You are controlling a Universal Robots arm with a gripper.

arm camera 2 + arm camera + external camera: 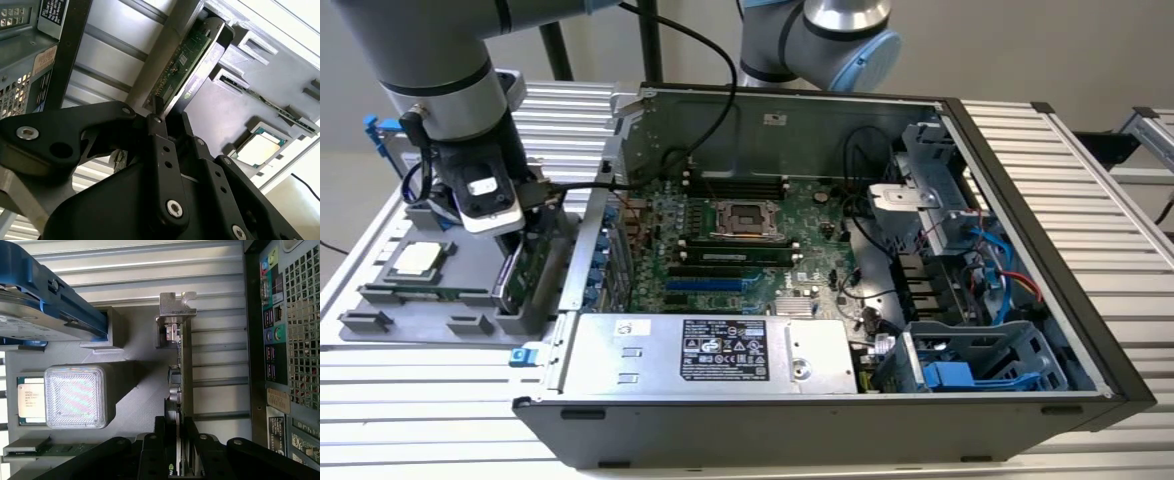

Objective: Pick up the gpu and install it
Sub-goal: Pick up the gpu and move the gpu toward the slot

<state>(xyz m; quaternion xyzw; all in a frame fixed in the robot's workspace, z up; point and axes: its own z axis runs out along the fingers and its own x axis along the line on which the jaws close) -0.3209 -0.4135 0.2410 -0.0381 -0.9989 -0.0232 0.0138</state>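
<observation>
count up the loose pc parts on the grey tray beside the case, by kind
gpu: 1
cpu: 1
memory stick: 1
hard drive with blue rails: 1
total: 4 parts on the grey tray

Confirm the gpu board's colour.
Green; the gpu shows best in the second wrist view.
</observation>
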